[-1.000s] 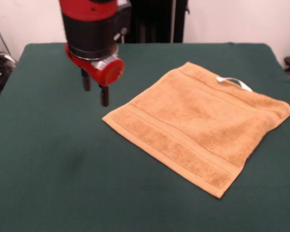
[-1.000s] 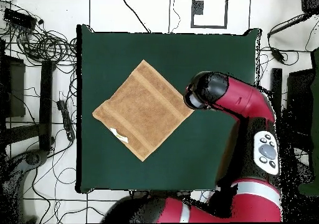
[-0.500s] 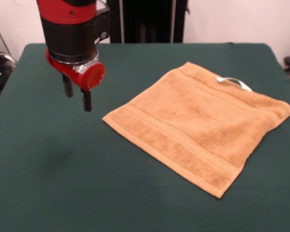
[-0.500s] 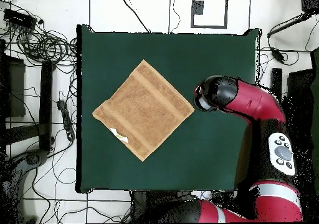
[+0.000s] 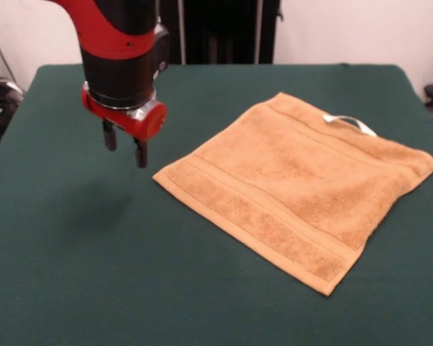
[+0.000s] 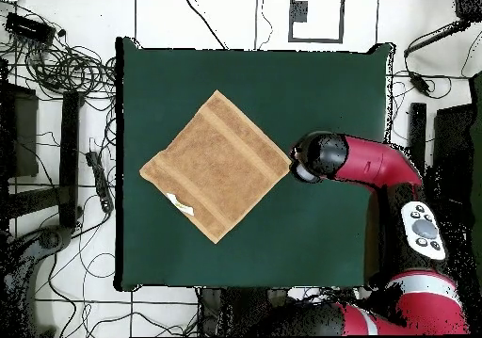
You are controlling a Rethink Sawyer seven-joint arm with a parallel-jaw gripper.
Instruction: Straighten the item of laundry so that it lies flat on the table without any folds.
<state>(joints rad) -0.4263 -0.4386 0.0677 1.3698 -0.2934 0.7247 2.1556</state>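
Note:
The golden-orange terry towel (image 5: 296,180) lies spread flat on the dark green table (image 5: 94,274), turned like a diamond, with woven border bands and a white label (image 5: 350,122) at its far edge. In the overhead view the towel (image 6: 216,165) sits left of centre. My gripper (image 5: 125,148) hangs above the table just left of the towel's nearest left corner, open and empty, its two dark fingers (image 5: 141,153) apart. In the overhead view the arm's head (image 6: 311,157) covers the gripper, right beside the towel's right corner.
Cables and stands (image 6: 56,61) lie on the floor round the table. The red arm (image 6: 377,165) reaches in over the table's right edge in the overhead view. A dark stand (image 5: 224,29) is behind the table's far edge.
The gripper has moved slightly right and lower, closer to the towel's corner, after swinging left earlier. The towel has not moved.

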